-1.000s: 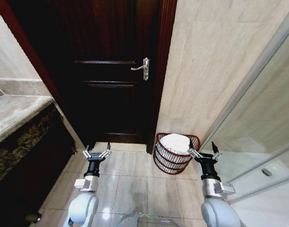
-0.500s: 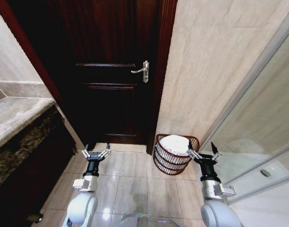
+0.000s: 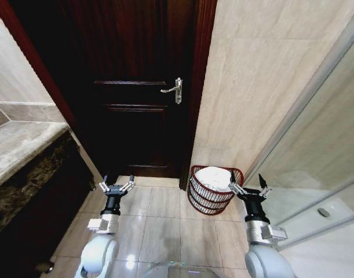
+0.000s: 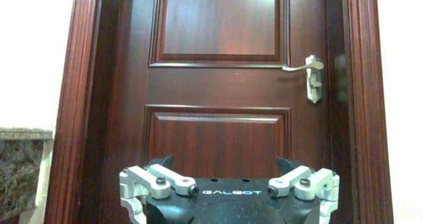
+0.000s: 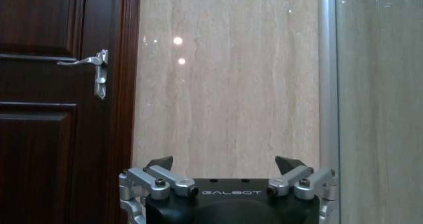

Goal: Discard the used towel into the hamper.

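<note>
Towel [image 3: 214, 177] already in hamper [image 3: 207, 200], just left of right gripper [image 3: 247, 189]. Both grippers wide, empty; left gripper [image 3: 114, 187] parked facing door [image 3: 136, 87]. Drop looks done; next: likely none.

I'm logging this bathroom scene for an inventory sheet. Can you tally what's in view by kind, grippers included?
Grippers: 2, the left gripper and the right gripper, both with jaws open and empty
Hamper: 1
White towel in the hamper: 1
Door: 1
Door handle: 1
Stone counter: 1
Total: 7
</note>
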Robot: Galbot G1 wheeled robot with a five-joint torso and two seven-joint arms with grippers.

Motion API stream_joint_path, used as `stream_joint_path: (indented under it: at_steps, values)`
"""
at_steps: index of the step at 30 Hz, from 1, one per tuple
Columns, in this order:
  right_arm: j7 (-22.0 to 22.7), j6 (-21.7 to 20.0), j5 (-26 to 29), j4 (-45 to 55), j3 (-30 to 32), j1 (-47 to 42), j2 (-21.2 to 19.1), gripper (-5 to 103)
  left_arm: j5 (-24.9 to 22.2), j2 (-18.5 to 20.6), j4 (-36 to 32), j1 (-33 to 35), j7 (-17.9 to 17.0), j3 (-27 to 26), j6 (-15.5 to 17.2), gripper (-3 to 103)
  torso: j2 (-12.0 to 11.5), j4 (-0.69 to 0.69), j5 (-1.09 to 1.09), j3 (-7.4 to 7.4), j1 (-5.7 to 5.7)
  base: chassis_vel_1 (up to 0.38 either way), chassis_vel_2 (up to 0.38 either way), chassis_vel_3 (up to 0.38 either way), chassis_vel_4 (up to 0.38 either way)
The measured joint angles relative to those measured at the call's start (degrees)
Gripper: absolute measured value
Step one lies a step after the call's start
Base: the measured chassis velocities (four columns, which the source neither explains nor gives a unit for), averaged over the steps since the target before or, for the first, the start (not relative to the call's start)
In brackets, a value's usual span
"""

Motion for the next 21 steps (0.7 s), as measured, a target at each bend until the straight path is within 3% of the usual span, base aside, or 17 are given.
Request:
stream_joint_path:
  at_steps: [21]
  values:
    - [-0.3,-0.2,0.4,-0.6,0.5,0.9,0.1,100,0.1,0.2,-0.1,-0.3,0.0,-0.4,-0.1,100,4.0,0.0,0.0,2.29,1.68,0.0,0.0,0.0,0.0]
